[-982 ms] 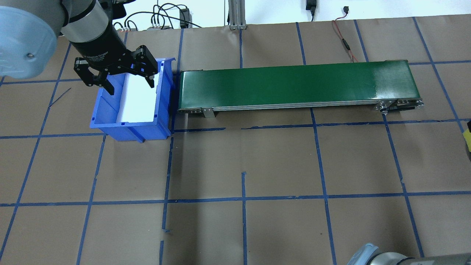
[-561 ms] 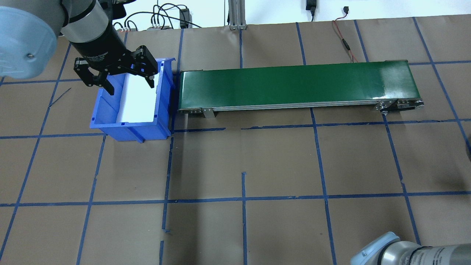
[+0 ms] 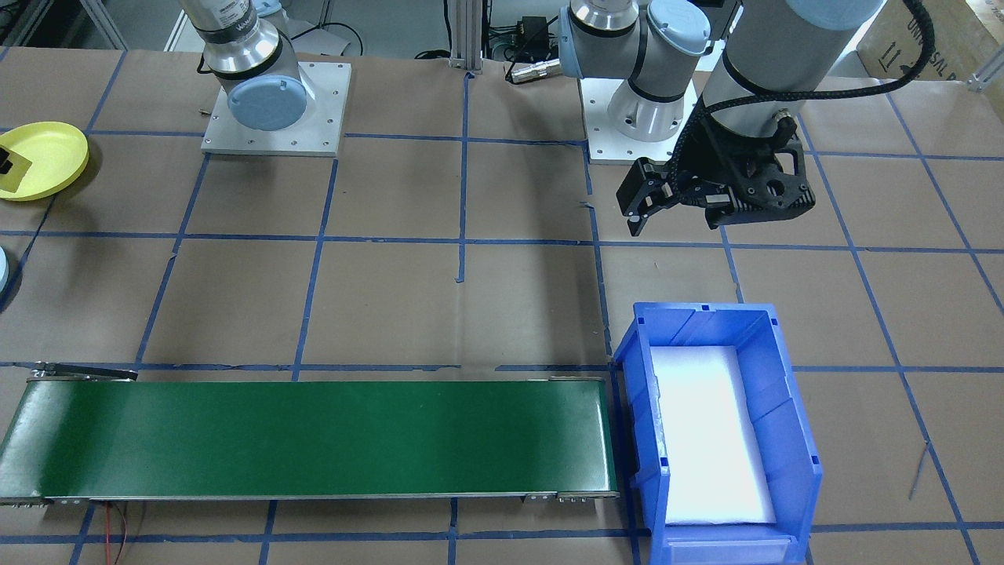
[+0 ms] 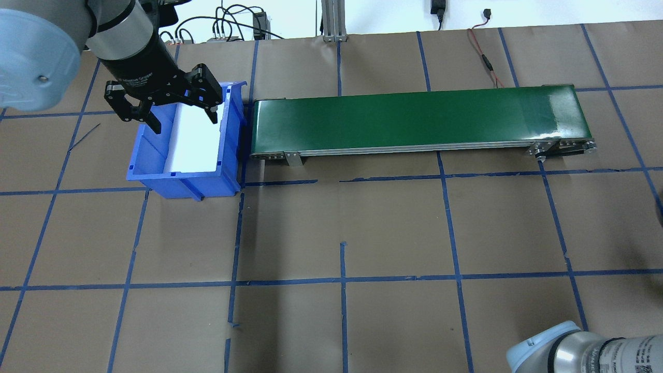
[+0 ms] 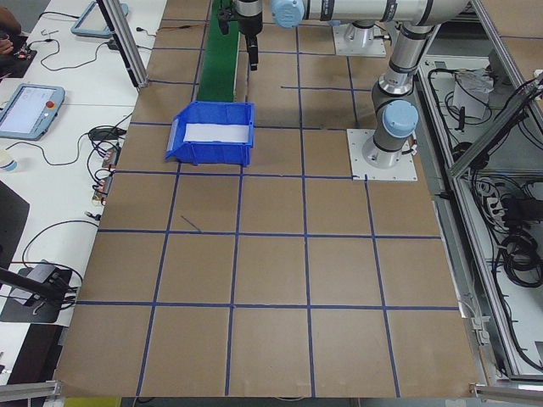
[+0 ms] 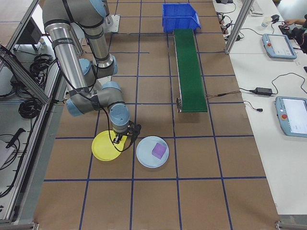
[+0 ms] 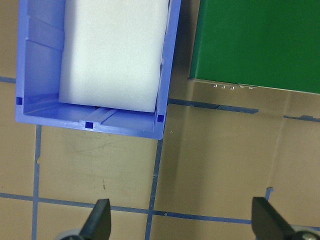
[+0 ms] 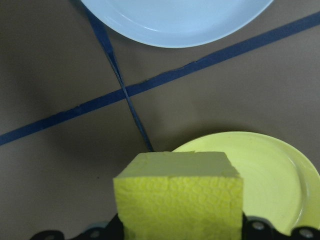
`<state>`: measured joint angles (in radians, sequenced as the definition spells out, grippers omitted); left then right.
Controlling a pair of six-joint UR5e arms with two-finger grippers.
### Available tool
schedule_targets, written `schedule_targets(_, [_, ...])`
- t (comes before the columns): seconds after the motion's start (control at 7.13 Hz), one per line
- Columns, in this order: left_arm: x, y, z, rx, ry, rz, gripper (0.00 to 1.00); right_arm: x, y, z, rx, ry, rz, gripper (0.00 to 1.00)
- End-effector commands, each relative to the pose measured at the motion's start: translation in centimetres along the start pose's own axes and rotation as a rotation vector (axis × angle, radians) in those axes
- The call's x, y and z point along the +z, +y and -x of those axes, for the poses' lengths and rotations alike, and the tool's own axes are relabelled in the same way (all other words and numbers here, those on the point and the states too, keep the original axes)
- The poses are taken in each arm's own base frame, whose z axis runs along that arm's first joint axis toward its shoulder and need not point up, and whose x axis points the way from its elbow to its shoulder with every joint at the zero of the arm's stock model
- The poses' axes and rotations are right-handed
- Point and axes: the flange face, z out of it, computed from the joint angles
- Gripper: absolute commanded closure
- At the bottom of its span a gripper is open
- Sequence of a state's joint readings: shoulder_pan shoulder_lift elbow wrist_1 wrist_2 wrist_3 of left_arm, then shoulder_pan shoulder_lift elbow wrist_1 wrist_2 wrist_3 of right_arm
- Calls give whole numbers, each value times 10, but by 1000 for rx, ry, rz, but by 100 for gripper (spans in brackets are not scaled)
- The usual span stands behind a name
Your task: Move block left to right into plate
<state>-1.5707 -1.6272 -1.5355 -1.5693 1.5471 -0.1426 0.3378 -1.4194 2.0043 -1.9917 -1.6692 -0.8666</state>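
Observation:
A yellow block (image 8: 177, 200) fills the bottom of the right wrist view, with my right gripper (image 6: 123, 138) shut on it. It hangs over the near edge of the yellow plate (image 8: 272, 170), which lies on the table (image 6: 106, 148) and also shows at the left edge of the front view (image 3: 47, 153). My left gripper (image 4: 176, 111) hovers open and empty above the table beside the blue bin (image 4: 230, 140); its two fingertips (image 7: 101, 216) stand wide apart at the bottom of the left wrist view.
A light blue plate (image 6: 146, 155) carrying a purple block (image 6: 159, 150) lies right beside the yellow plate. A long green conveyor (image 4: 419, 119) runs from the bin toward the right. The bin holds a white foam pad (image 3: 706, 439). Cables lie at the table's far edge.
The yellow block at the overhead view's right edge has gone out of view. The right arm's elbow has slid rightward along the bottom edge. The left arm has not moved.

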Motion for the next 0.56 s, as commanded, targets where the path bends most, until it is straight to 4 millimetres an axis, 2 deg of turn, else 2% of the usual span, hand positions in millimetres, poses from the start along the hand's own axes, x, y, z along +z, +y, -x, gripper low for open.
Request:
schedule_targets(0.0, [0, 0, 0, 0, -1, 0, 0, 4, 9, -8, 7, 55, 84, 0])
schedule_targets(0.28, [-1, 0, 0, 0, 0, -1, 0, -6, 6, -6, 23, 70, 62, 0])
schedule_targets(0.42, [-1, 0, 0, 0, 1, -3, 0, -9, 0, 7, 71, 70, 62, 0])
